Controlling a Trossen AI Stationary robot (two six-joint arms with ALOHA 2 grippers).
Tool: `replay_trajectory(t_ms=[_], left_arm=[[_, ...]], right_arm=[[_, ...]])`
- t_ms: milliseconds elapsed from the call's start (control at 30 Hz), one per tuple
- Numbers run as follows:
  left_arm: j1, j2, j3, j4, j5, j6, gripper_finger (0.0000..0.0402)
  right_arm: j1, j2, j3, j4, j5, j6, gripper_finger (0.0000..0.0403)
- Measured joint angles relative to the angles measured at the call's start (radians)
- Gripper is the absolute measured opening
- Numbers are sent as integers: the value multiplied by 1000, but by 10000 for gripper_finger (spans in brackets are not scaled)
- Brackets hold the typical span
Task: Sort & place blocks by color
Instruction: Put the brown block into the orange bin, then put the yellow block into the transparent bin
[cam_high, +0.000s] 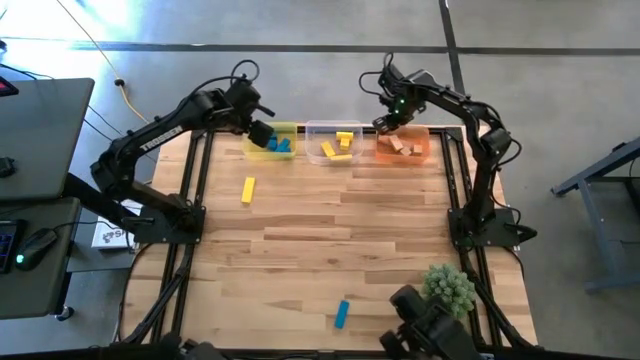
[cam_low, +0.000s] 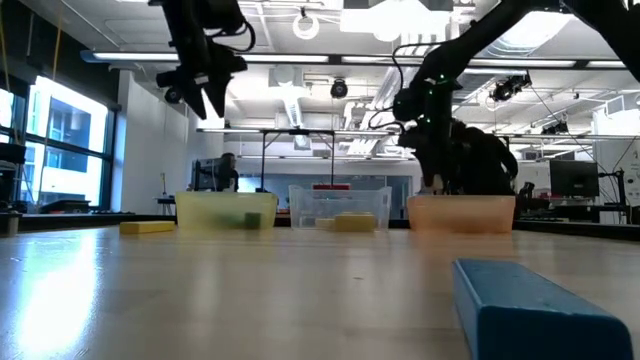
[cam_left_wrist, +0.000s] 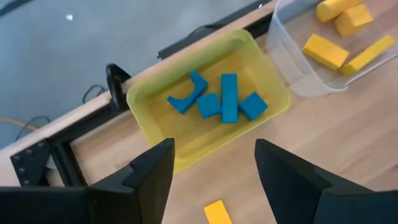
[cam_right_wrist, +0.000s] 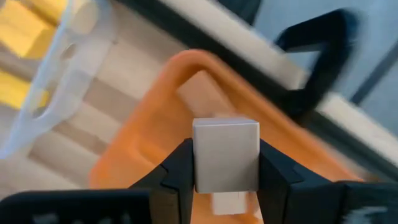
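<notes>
My right gripper (cam_high: 385, 122) hangs over the left part of the orange bin (cam_high: 403, 147), shut on a plain tan block (cam_right_wrist: 225, 155). More tan blocks (cam_high: 404, 145) lie in that bin. My left gripper (cam_left_wrist: 214, 149) is open and holds nothing. It hovers at the near left of the yellow bin (cam_left_wrist: 205, 118), which holds several blue blocks (cam_left_wrist: 224, 102). The clear bin (cam_high: 335, 143) holds yellow blocks (cam_left_wrist: 339, 37). One yellow block (cam_high: 248, 190) lies flat on the table, and a blue block (cam_high: 342, 314) lies near the front edge. My right gripper pinches the tan block by two opposite side faces (cam_right_wrist: 200, 168) between its two fingers (cam_right_wrist: 177, 171). The fingers come from above and point down. The block is lifted clear, over the inside of the orange bin, with one flat face toward the wrist camera.
The three bins stand in a row along the table's far edge. A spiky green plant ball (cam_high: 448, 286) sits at the near right. The wide middle of the wooden table (cam_high: 330, 240) holds only the two loose blocks. Black frame rails run along both sides.
</notes>
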Motion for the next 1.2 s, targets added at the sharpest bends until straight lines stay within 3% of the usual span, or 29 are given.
replay_trajectory(t_ms=[100,500,800,1200], left_arm=[[0,30,0,0,0,-8,213],[-13,61,0,-10,81,-104,213],[-31,61,0,-74,82,-158,213],[-31,61,0,-208,108,-292,213]], right_arm=[[11,29,0,-6,-54,-5,104],[38,100,0,-31,-27,-54,105],[38,103,0,-30,-27,-104,180],[37,98,0,-34,-65,-109,183]])
